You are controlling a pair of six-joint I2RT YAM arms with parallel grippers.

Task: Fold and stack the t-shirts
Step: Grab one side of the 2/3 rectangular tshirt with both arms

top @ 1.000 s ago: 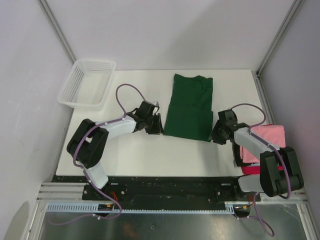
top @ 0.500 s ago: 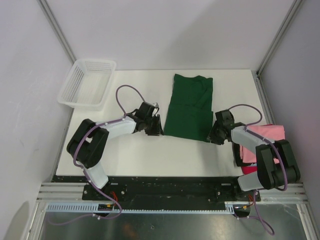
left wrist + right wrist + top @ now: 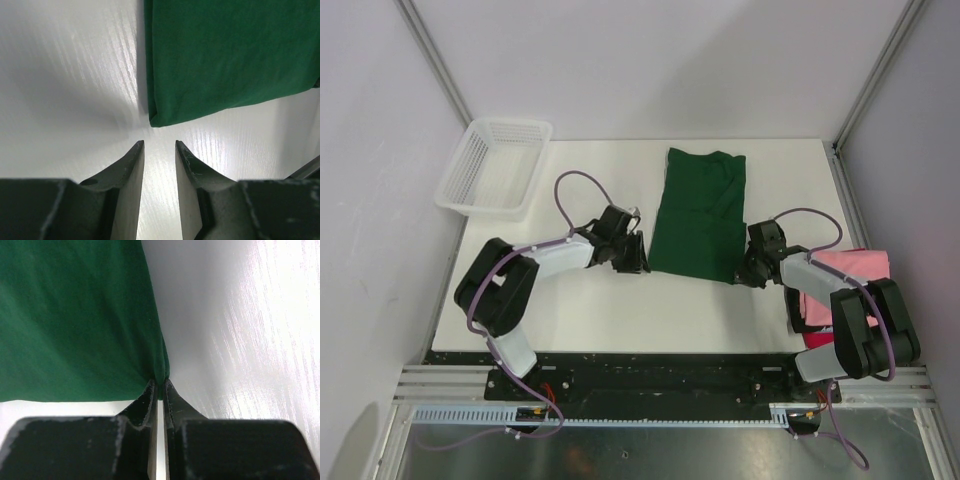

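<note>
— Where did the dark green t-shirt point(image 3: 698, 215) lie?
— Flat, mid-table point(image 3: 610, 305). The right gripper point(image 3: 160, 386) pinched its near right corner. The left gripper point(image 3: 159, 146) sat slightly parted, just short of the left corner.

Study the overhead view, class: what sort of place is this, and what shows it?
Probably a robotics lab cell, not a home: a white table framed by aluminium frame posts, left arm and right arm bolted along its near edge, and a green t-shirt laid out for them.
</note>
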